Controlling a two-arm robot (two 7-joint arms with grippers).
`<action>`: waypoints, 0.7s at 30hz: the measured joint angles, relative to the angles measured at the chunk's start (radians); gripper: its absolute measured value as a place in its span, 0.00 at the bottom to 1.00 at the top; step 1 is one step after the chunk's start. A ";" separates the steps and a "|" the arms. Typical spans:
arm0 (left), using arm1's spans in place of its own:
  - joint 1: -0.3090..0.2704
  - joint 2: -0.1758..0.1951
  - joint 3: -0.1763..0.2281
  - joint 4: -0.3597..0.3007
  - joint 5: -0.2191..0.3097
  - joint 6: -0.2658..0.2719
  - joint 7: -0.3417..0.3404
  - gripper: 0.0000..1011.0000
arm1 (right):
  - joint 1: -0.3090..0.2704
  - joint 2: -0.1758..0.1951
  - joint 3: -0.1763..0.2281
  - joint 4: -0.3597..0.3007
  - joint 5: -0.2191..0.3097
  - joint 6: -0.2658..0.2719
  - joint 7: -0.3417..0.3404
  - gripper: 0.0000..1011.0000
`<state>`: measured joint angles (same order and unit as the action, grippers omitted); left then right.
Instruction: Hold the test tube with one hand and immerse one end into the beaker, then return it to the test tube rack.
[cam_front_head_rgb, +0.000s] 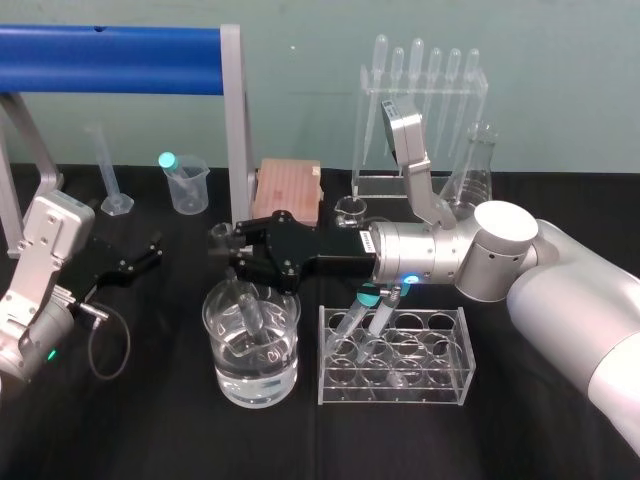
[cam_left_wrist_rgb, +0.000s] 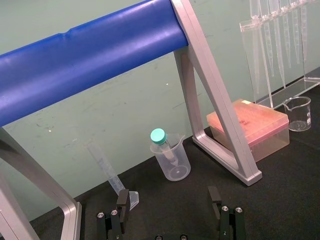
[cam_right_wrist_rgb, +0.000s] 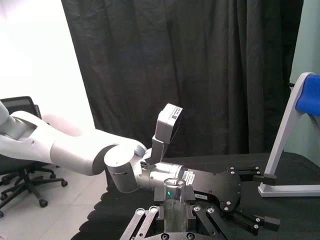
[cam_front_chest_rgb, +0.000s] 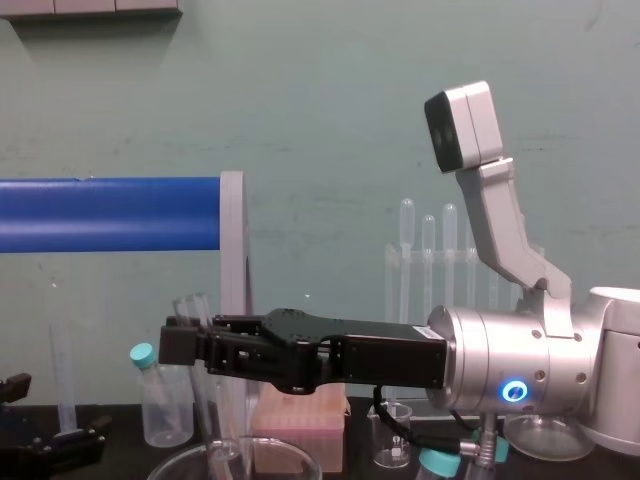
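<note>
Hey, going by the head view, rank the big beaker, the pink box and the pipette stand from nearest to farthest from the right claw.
1. The big beaker: directly under the right claw, which dips the test tube into it.
2. The pink box: just behind the claw.
3. The pipette stand: at the back, well to the right.

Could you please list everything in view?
test tube: one, clear, lower end in the beaker
beaker: one, clear, part-filled, front centre
rack: one, clear, right of the beaker
teal-capped tubes: two, in the rack
pipettes: several, clear, rear stand
flask: one, clear, rear right
small beaker: one, clear, rear centre
pink box: one, rear centre
plastic cup: one, translucent, rear left
graduated cylinder: one, clear, rear left
blue bar: one, rear left
right tool: black, shut on the test tube
left tool: black, open, idle at left
</note>
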<state>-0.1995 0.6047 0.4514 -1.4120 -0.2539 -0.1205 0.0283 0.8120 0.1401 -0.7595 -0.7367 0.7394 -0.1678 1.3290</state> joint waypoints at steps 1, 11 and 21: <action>0.000 0.000 0.000 0.000 0.000 0.000 0.000 0.99 | 0.000 0.000 0.000 0.000 0.000 0.000 0.000 0.22; 0.000 0.000 0.000 0.000 0.000 0.000 0.000 0.99 | 0.000 0.000 0.000 0.000 0.000 0.000 0.000 0.22; 0.000 0.000 0.000 0.000 0.000 0.000 0.000 0.99 | -0.013 0.013 0.044 -0.048 0.031 -0.035 0.029 0.22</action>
<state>-0.1995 0.6047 0.4514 -1.4120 -0.2539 -0.1205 0.0283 0.7993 0.1530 -0.7156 -0.7843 0.7700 -0.2027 1.3575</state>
